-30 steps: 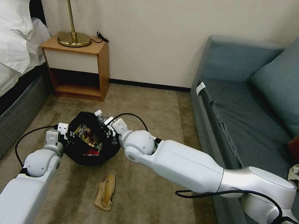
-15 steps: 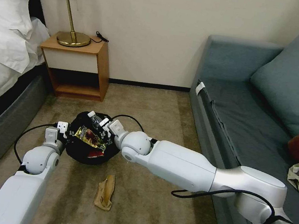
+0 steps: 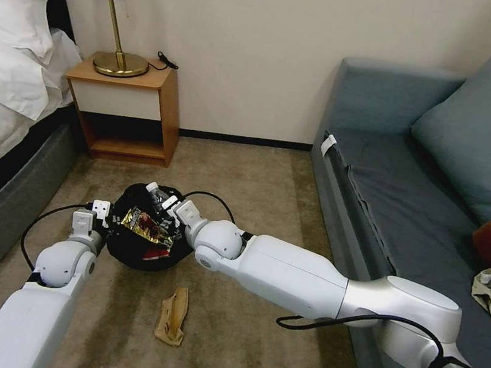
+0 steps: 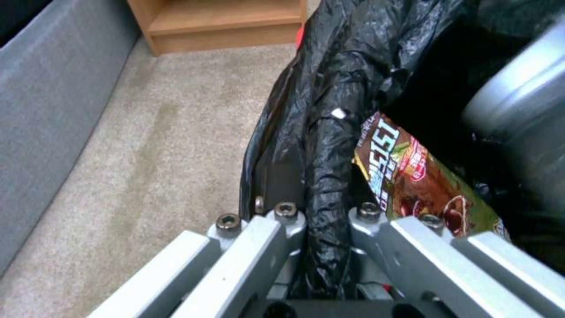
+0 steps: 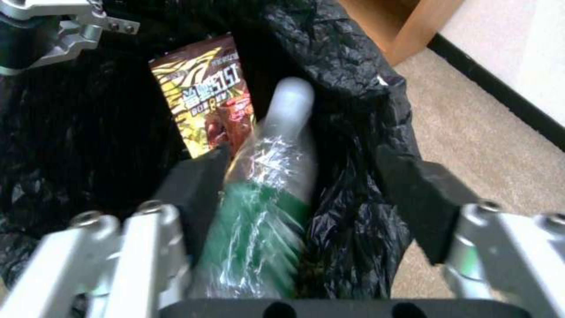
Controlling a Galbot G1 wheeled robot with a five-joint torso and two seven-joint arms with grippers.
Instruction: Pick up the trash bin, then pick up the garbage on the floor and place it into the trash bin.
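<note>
Trash bin (image 3: 145,237): a small round tub lined with a crinkly black plastic bag, sitting low over the beige carpet (image 3: 248,332) between the two arms, near the middle of the head view. The left gripper (image 4: 321,221) pinches the bag-covered rim at the bin's 9 o'clock side; in the left wrist view its metal jaws are pressed onto the folded black film, one inside and one outside the rim. The left arm runs nearly straight forward from the lower left corner.

Two wrappers lie inside the bin: a glossy gold-brown snack wrapper (image 3: 146,228) with printed lettering, and under it a red packet (image 3: 154,251) of which just an edge shows. One small clear bottle (image 5: 265,207) with a green label and a pale cap sits at the bin's 1 o'clock edge. The right gripper (image 5: 312,207) hangs over the bin mouth with its jaws spread; the bottle lies against one dark pad, with a wide gap to the other pad, and whether that pad bears on it I cannot tell. The right arm reaches in from the lower right, elbow bent, forearm stretched towards 10 o'clock.

One crumpled tan paper bag (image 3: 172,316), flat and creased, lies on the carpet at 5 o'clock from the bin, apart from it.
</note>
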